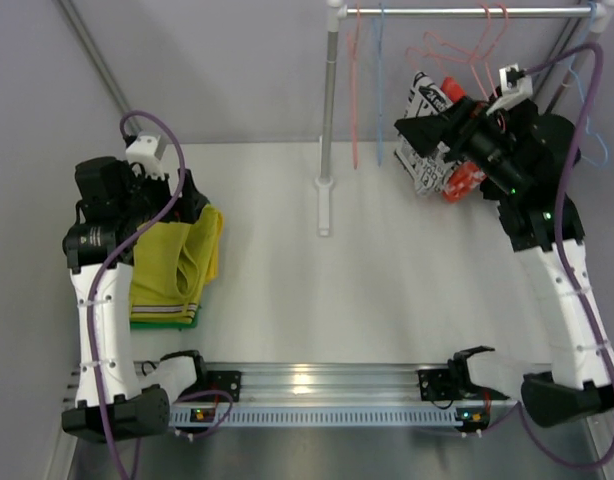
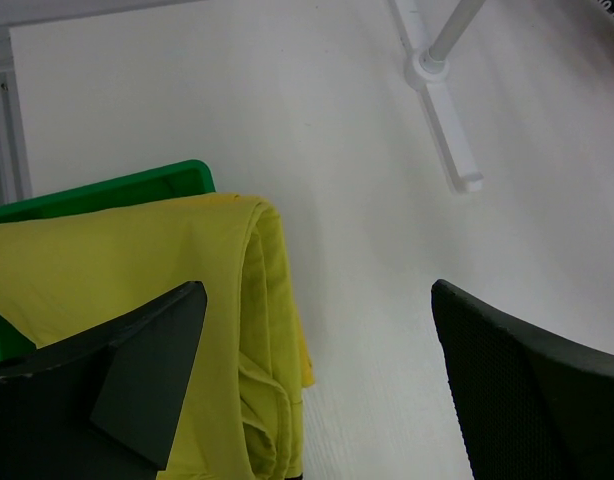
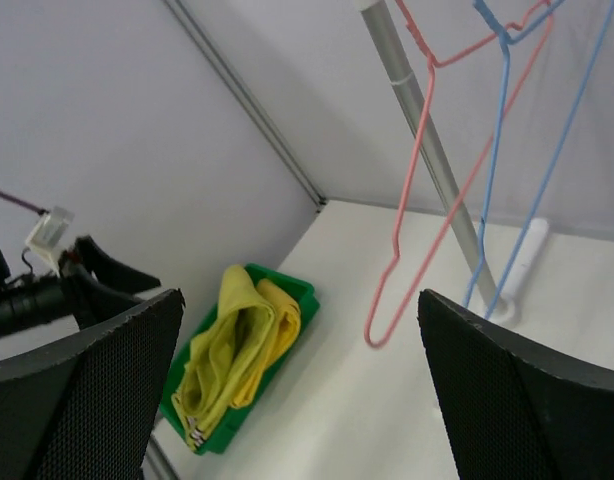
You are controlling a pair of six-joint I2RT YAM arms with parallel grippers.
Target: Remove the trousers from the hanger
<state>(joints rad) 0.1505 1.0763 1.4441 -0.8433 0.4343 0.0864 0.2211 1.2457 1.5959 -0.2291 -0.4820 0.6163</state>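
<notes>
As they lie folded, 2 trousers (image 2: 107, 270) fill the green tray (image 2: 137, 187).

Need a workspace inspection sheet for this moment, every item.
Surface: white table, no spills seen.
Job's things: bright golden yellow folded trousers and duller olive-yellow folded trousers, both in green plastic tray.
Clutter: black-and-white printed cloth and red-orange garment hanging far right; pink wire hanger, blue wire hanger bare.
Grippers: left gripper open by the tray; right gripper open, empty.
Cables: purple cable looped along each arm.
Surroundings: grey walls, silver clothes rail.
</notes>
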